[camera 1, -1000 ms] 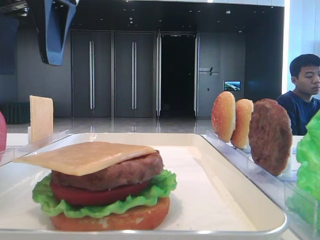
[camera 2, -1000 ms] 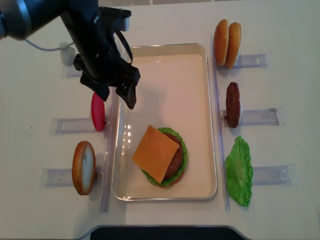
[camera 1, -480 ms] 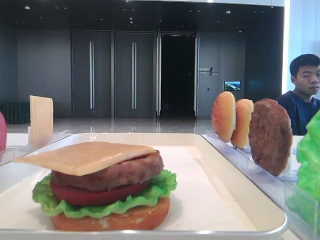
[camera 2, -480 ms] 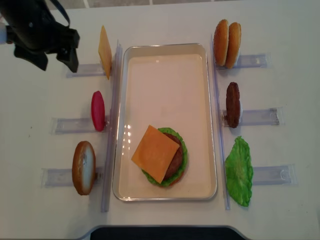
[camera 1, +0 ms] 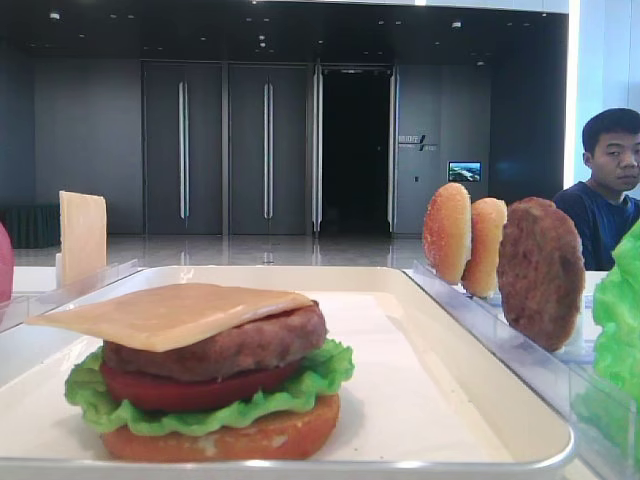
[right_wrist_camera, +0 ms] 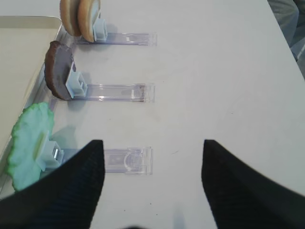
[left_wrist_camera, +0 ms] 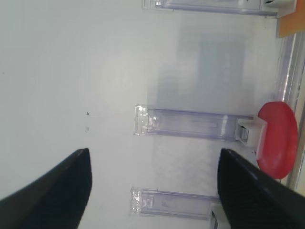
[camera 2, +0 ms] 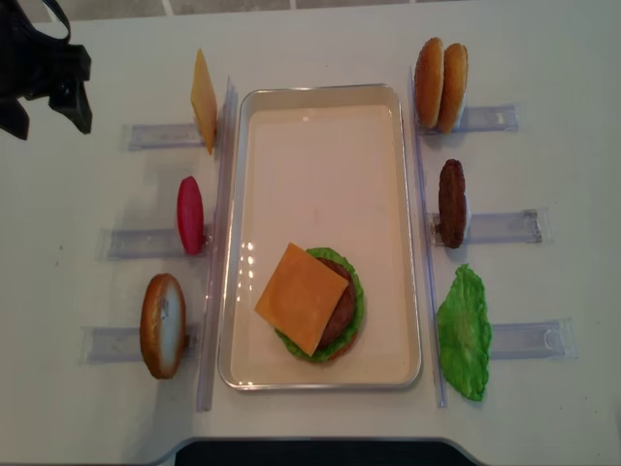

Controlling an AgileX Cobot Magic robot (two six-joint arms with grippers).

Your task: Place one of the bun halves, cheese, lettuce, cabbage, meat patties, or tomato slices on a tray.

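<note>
Two pincers are mine, and both stand spread with nothing between their tips. My left gripper (camera 2: 47,92) hangs at the far left corner of the table (camera 2: 543,58), well away from the tray (camera 2: 320,126). My right gripper (right_wrist_camera: 151,176) hovers short of the clear rack (right_wrist_camera: 126,160) with the lettuce leaf (right_wrist_camera: 28,143). On the tray's near end sits a stacked burger, the cheese (camera 2: 302,297) lying on top.

One view looks straight down on the cream-white rectangular tray (camera 2: 320,107); another sits low at its near rim, close, facing along it. Both share the tray.
</note>
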